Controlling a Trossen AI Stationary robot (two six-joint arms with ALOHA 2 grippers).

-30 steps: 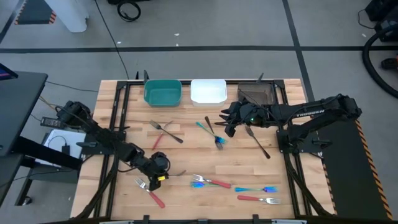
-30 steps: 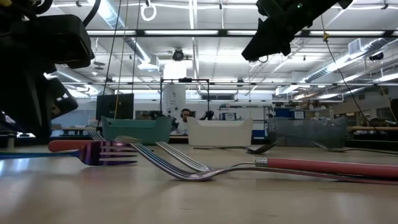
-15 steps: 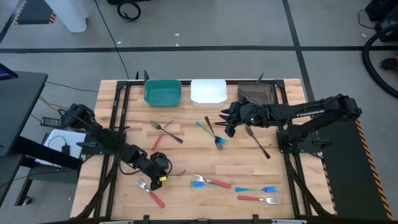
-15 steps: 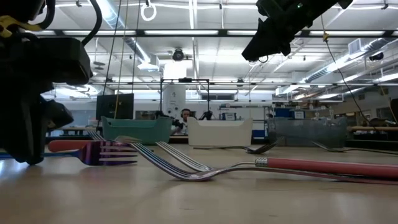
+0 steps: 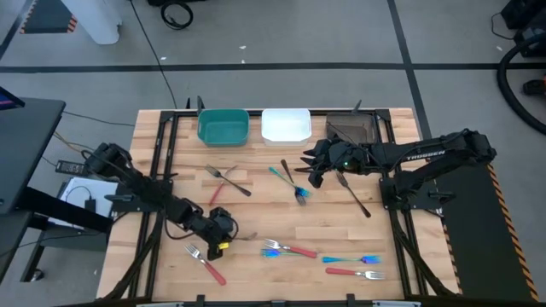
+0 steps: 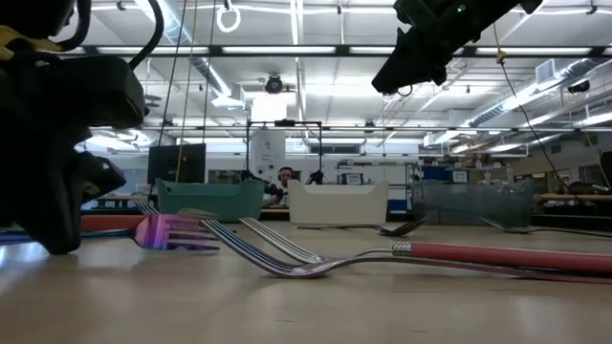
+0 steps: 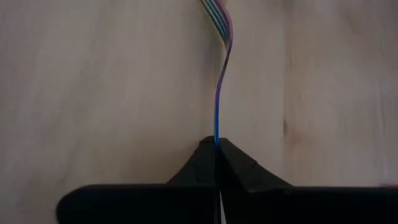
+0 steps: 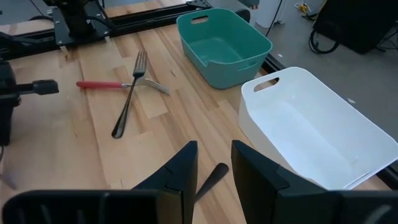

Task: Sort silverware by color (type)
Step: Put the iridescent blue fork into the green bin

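While pinching the slim iridescent blue-teal fork (image 7: 219,93) by its handle, my left gripper (image 7: 216,147) is preparing the lift | right gripper (image 8: 214,163) is hovering parted at two o'clock.

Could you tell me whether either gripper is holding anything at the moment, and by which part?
The left gripper is shut on an iridescent fork, pinching the middle of its handle. The right gripper is open and holds nothing.

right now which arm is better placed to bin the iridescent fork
Left. Its gripper is shut on the iridescent fork low at the table's front-left; the right gripper hovers open near the white bin, holding nothing.
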